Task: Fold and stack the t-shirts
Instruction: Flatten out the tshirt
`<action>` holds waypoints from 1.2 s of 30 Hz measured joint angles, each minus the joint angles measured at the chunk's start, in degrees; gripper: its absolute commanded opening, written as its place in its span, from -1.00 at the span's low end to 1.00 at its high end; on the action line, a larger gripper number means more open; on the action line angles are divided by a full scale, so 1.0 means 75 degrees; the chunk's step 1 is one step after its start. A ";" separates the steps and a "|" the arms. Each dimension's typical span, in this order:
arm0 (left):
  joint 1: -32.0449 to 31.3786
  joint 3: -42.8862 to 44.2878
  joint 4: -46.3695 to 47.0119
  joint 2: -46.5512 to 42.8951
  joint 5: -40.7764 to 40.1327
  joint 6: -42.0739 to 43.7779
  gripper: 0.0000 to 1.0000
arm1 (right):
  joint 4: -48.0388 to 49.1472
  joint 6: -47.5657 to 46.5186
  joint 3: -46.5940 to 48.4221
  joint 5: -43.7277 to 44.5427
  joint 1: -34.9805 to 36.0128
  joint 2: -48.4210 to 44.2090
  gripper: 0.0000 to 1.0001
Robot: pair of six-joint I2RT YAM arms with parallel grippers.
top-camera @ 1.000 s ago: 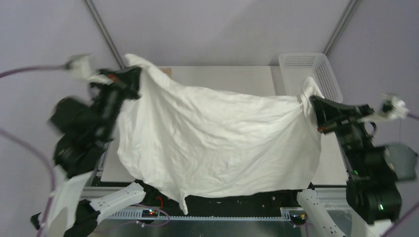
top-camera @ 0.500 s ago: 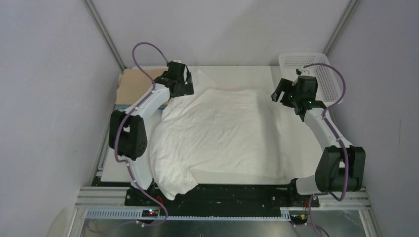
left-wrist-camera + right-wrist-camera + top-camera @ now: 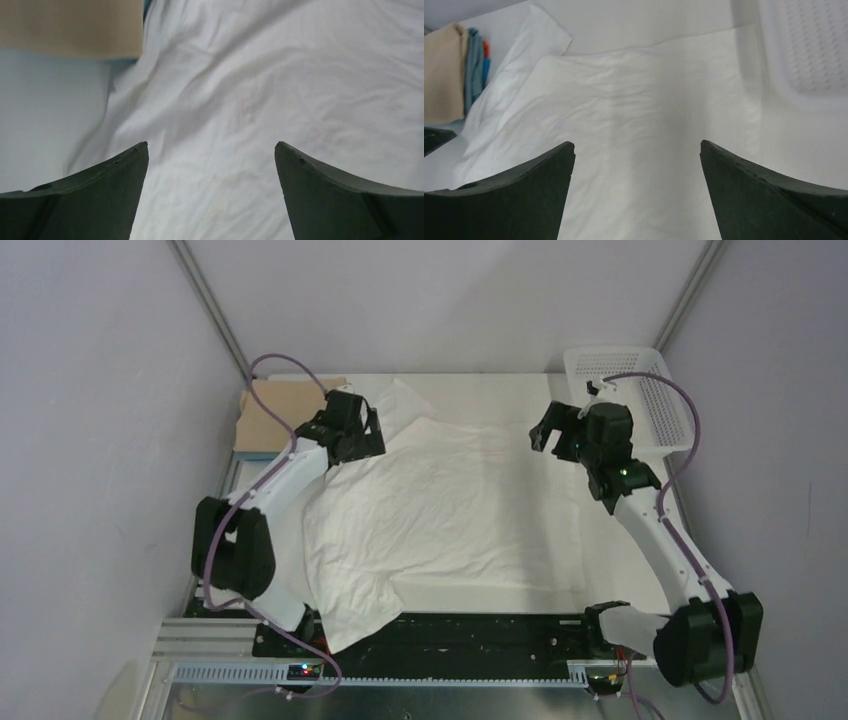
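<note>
A white wrinkly t-shirt (image 3: 440,510) lies spread across the table, and one corner (image 3: 345,625) hangs over the near edge. My left gripper (image 3: 358,440) hovers open over its far left part; the left wrist view shows only white cloth (image 3: 260,90) between the left gripper's (image 3: 211,145) jaws. My right gripper (image 3: 553,437) hovers open over the shirt's far right edge, and the right gripper (image 3: 637,143) holds nothing. A folded tan t-shirt (image 3: 270,410) lies at the far left on a light blue t-shirt (image 3: 474,65).
A white perforated basket (image 3: 640,390) stands at the far right corner, just beyond the right gripper. Grey walls and metal frame posts (image 3: 210,310) close in the table at the back and sides. The bare table (image 3: 480,390) shows beyond the shirt.
A second ago both grippers held the white shirt stretched up in the air. Both have opened and let go; the shirt now lies flat, and both arms have drawn slightly inward.
</note>
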 measured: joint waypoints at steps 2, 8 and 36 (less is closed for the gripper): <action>-0.0122 -0.0574 0.0000 -0.0638 -0.0015 -0.0140 0.99 | -0.0195 0.0268 -0.0315 0.0079 0.0326 -0.0542 0.99; -0.0877 -0.2532 0.0335 -0.2375 -0.0020 -0.0731 0.99 | -0.0810 0.1183 -0.2130 0.0338 0.1139 -0.1603 0.99; -0.1958 -0.4138 0.2238 -0.0997 0.0052 -0.2396 0.99 | 0.0729 0.2215 -0.2751 -0.0487 -0.1192 0.1518 0.93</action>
